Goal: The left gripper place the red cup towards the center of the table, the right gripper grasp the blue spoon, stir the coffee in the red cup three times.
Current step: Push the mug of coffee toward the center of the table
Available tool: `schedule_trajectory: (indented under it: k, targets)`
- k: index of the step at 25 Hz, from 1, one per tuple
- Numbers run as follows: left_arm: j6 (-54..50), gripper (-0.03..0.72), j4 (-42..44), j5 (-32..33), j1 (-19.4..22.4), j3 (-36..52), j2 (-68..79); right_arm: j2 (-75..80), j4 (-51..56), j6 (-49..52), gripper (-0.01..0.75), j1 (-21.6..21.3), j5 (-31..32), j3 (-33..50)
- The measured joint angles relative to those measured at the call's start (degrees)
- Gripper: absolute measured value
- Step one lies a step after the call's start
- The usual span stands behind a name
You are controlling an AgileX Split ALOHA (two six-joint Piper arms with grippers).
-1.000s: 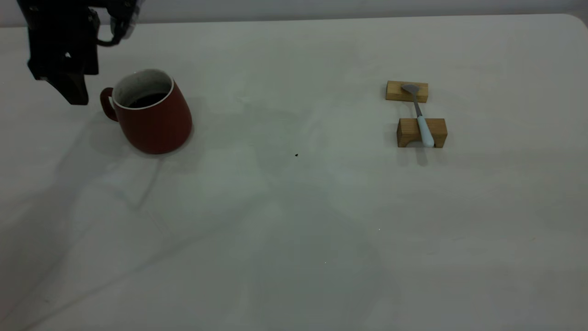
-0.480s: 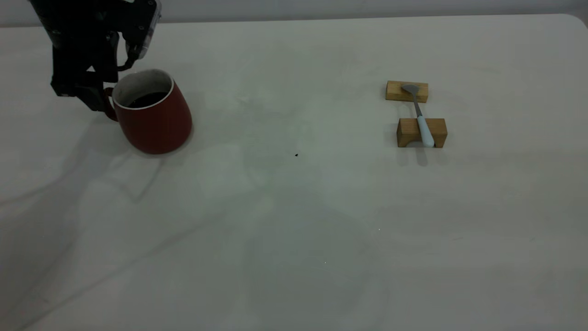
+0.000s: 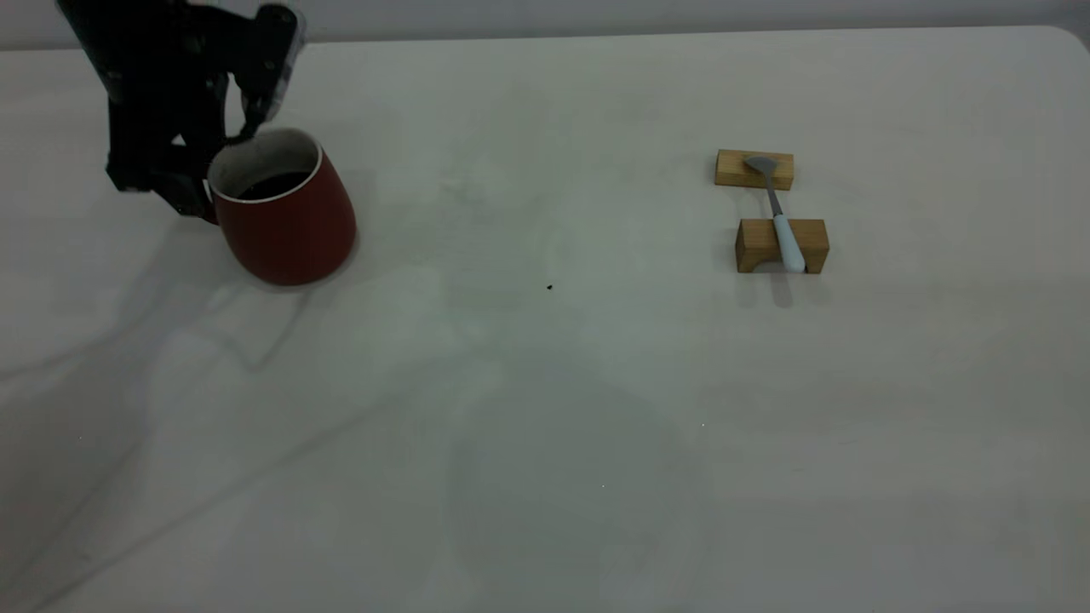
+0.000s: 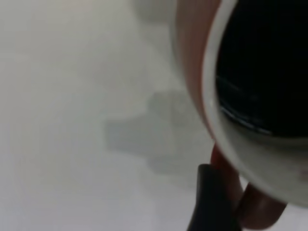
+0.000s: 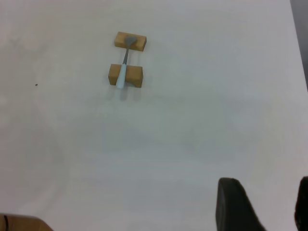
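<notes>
Red cup (image 3: 285,213) handle between left hand's fingers, not yet gripped; right hand (image 5: 262,204) open.

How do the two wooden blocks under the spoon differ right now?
The far block is flat and low and carries the spoon's grey bowl; the near block is taller, has an arched cutout underneath, and carries the pale blue handle. Both are light wood, resting on the table, set apart.

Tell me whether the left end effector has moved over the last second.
Yes. The left end effector has moved right, closing on the red cup and covering its handle.
</notes>
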Motion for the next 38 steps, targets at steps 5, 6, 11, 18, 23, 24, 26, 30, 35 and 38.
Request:
schedule_trajectory:
  k: [5,6,11,18,23,24,26,30,35,38]
  targets:
    - [0.07,0.373,-0.49,0.11,0.0,0.0,0.06,0.0,0.0,0.0,0.35,0.0,0.0,0.0]
    - [0.07,0.324,-0.62,0.18,0.0,0.0,0.06,0.0,0.0,0.0,0.35,0.0,0.0,0.0]
    - [-1.04,0.208,-0.87,1.72,-1.37,0.0,0.0,0.0,0.0,0.0,0.35,0.0,0.0,0.0]
    - [-8.57,0.208,-0.69,3.25,-7.04,0.0,0.0,0.0,0.0,0.01,0.35,0.0,0.0,0.0]
    - [-13.43,0.208,-0.69,3.25,-12.52,0.0,0.0,0.0,0.0,0.01,0.35,0.0,0.0,0.0]
    - [-14.26,0.208,-0.69,3.25,-13.54,0.0,0.06,0.0,0.0,0.01,0.35,0.0,0.0,0.0]
    - [-15.87,0.208,-0.74,3.3,-15.09,0.0,0.06,0.0,0.0,0.01,0.35,0.0,0.0,0.0]
    - [-16.64,0.208,-0.74,3.3,-17.51,0.0,0.06,0.0,0.0,0.01,0.35,0.0,0.0,0.0]
    - [-16.72,0.208,-0.92,3.88,-18.75,0.0,0.12,0.0,0.0,0.01,0.35,0.0,0.0,0.0]
    - [-16.72,0.208,-0.97,4.9,-18.71,0.0,0.12,0.0,0.0,0.01,0.35,0.0,0.0,0.0]
